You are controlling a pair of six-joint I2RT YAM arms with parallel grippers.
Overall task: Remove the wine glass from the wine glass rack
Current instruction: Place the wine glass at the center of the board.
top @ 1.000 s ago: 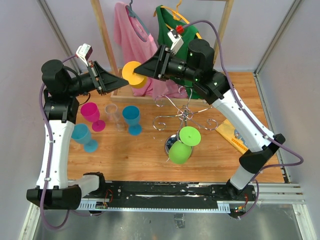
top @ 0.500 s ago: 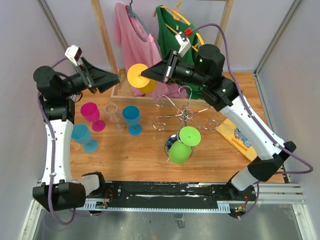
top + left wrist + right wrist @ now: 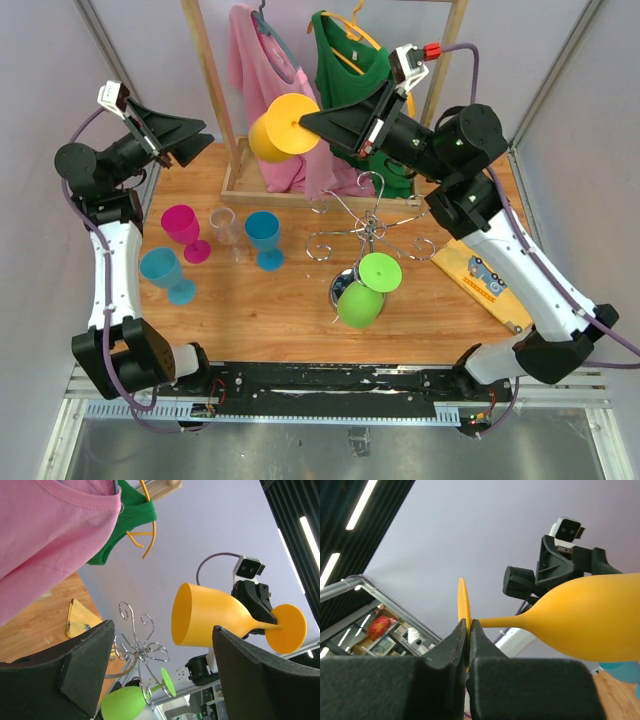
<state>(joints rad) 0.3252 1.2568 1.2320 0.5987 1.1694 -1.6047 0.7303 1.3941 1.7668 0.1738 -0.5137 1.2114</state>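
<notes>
A yellow wine glass hangs in mid-air, lying sideways above the back of the table. My right gripper is shut on its flat foot, with the bowl pointing away. My left gripper stands open to the left of the glass, apart from it, with nothing between its fingers. The chrome wine glass rack stands mid-table. A green wine glass hangs upside down from one of its arms. In the left wrist view the yellow glass shows beyond the open jaws, above the rack.
Pink, clear, blue and teal glasses stand on the left of the wooden table. A wooden clothes rail with a pink shirt and a green shirt is behind. A folded yellow cloth lies right.
The left gripper let go of the yellow glass, opened and drew back to the left. The right gripper closed on the foot and carried the glass upward.
</notes>
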